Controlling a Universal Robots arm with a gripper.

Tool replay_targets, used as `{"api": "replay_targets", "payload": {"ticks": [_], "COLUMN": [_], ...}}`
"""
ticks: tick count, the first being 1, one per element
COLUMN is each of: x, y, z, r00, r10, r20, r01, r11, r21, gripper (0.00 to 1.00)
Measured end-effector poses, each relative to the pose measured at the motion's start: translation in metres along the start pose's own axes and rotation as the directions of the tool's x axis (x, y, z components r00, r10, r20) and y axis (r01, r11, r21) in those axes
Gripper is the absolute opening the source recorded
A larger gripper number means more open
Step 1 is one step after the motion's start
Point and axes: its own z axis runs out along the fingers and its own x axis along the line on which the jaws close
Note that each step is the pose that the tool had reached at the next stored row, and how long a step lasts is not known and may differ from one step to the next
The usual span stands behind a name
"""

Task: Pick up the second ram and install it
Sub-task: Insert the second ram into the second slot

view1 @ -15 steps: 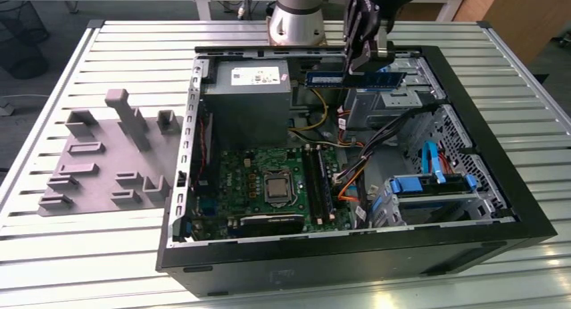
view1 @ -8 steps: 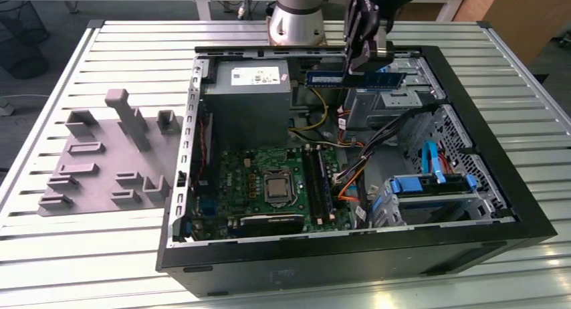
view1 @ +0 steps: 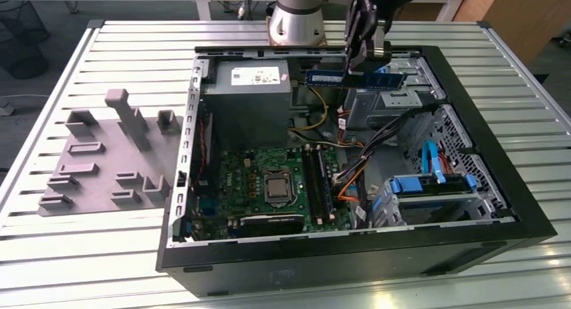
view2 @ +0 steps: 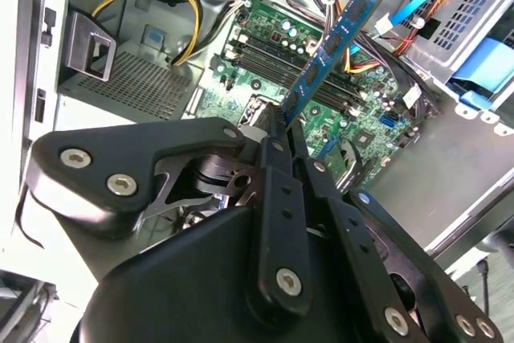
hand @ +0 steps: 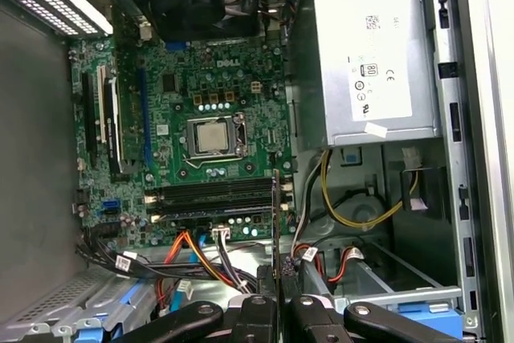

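Note:
My gripper (view1: pixel 362 67) hangs over the back of the open computer case (view1: pixel 535 222), shut on the second ram (view1: pixel 325 77), a thin blue stick with black chips held level and clear of the case. In the second wrist view the ram (view2: pixel 333 42) sticks out from the closed fingers (view2: pixel 281 166) over the green motherboard (view2: pixel 361 110). In the first wrist view the ram (hand: pixel 276 222) shows edge-on above the gripper (hand: pixel 277 303), close to the long black memory slots (hand: pixel 213 198). The slots (view1: pixel 317 182) lie on the motherboard (view1: pixel 259 168) below and nearer the front than the gripper.
A grey power supply (view1: pixel 245 95) fills the case's back corner on the exterior view's left. Cable bundles (view1: pixel 357 168) and a blue drive cage (view1: pixel 428 188) crowd the exterior view's right. A grey slotted fixture plate (view1: pixel 107 155) lies on the slatted table (view1: pixel 89 255).

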Motion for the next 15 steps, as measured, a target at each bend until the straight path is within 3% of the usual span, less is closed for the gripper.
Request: {"api": "replay_targets", "payload": {"ticks": [15], "x": [0.0], "y": [0.0], "z": [0.0], "r00": [0.9965], "r10": [0.083], "r20": [0.0032], "r01": [-0.083], "r11": [0.9965], "r21": [0.0016], "gripper": [0.14]}}
